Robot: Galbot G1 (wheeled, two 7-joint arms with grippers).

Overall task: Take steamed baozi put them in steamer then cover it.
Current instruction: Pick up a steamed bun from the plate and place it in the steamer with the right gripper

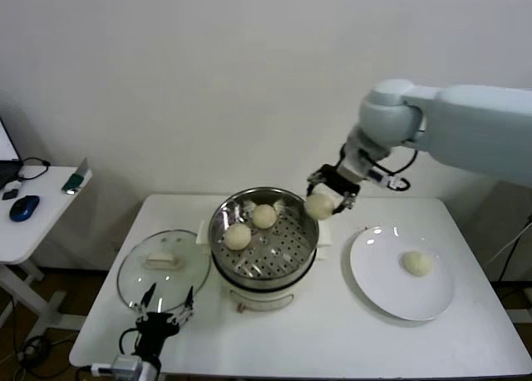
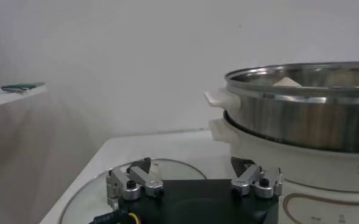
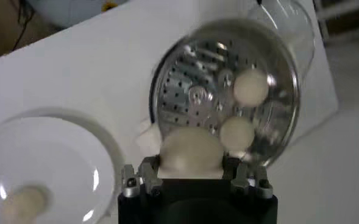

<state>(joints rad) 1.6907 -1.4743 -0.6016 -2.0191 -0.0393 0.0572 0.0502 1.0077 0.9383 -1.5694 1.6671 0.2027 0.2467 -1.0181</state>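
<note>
A white table (image 1: 274, 339) is carrying a steel steamer (image 1: 264, 241) at its middle, a white plate (image 1: 391, 294) on the robot's right and a glass cover (image 1: 163, 267) lying flat on its left.

The right gripper (image 1: 326, 200) is hanging above the steamer's right rim, its jaws clenched around one steamed baozi (image 1: 319, 205). It is probably holding the bun raised so that it clears the metal wall on the way to the perforated tray. In the right wrist view the bun (image 3: 190, 152) is sitting between the jaws, with the open pot (image 3: 225, 97) below.

Two baozi are already resting inside the steamer, one near the back (image 1: 264, 216) and one toward the left (image 1: 238, 236), leaving the right part of the tray free. A fourth baozi (image 1: 417, 264) is waiting on the plate.

The left gripper (image 1: 165, 301) is hovering at the cover's near edge with its jaws spread and grasping nothing, likely ready to lift the cover once the buns are in. The cover is lying just beside the pot, so the steamer stays open for loading.
</note>
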